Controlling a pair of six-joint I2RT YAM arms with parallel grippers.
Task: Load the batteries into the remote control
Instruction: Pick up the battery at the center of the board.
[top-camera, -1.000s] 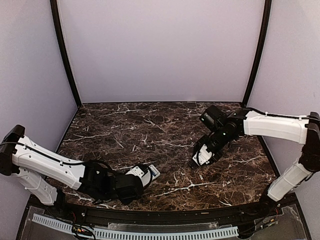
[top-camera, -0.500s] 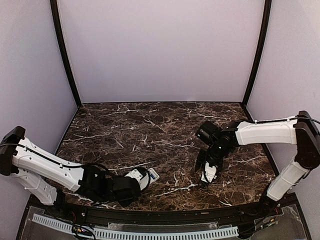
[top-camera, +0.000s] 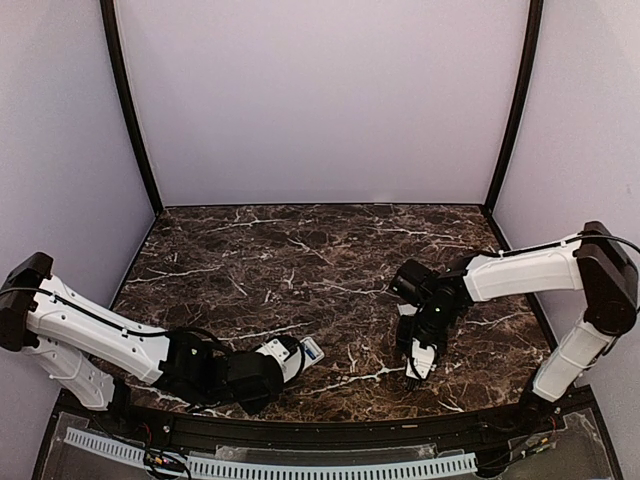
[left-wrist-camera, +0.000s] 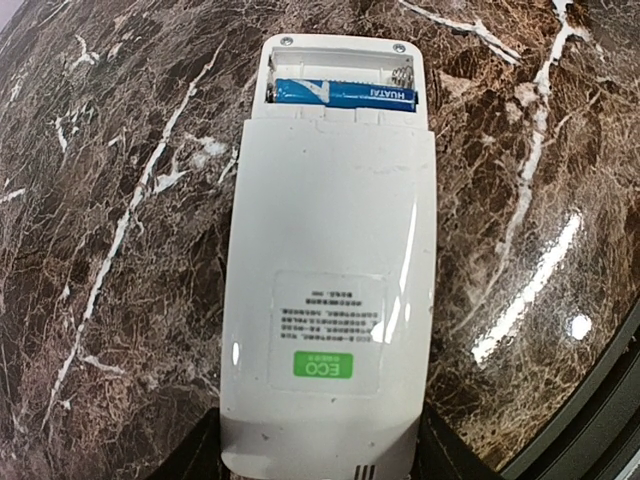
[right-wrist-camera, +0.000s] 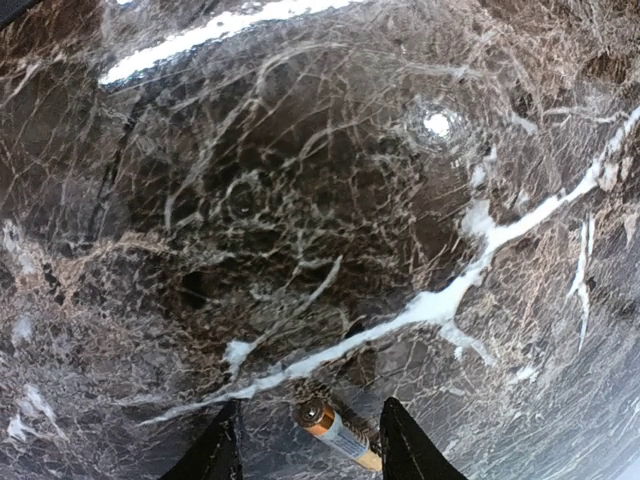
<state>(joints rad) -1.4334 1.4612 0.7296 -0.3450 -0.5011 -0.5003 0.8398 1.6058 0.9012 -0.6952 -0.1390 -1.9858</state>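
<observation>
Top view: both arms reach low over the dark marbled worktop (top-camera: 300, 260), the left at the near left, the right at the near right, well apart.

Left hand (left-wrist-camera: 318, 455): closed on the near end of the remote control (left-wrist-camera: 325, 300), with a dark finger (left-wrist-camera: 205, 455) at each long edge. The remote lies back-up along the worktop, pointing away from the wrist. A printed label with a green ECO mark (left-wrist-camera: 322, 366) sits on its lower back.

Compartment (left-wrist-camera: 340, 75): uncovered at the far end of the remote. One seated battery (left-wrist-camera: 345, 93) lies crosswise in the nearer slot, blue with white lettering. A coil spring shows at the right end of the compartment.

Right hand (right-wrist-camera: 310, 440): pointed down at the worktop with its fingers parted, gripping nothing that I can see. The loose battery (right-wrist-camera: 338, 434) lies on the marble in the gap between the fingertips, set diagonally. Its copper-coloured end faces up-left in the wrist view. Its far end lies just above the bottom edge of that view. I cannot tell whether either fingertip touches it.

In the top view the right hand hides the loose battery. The remote shows there as a small white tip at the left hand.
</observation>
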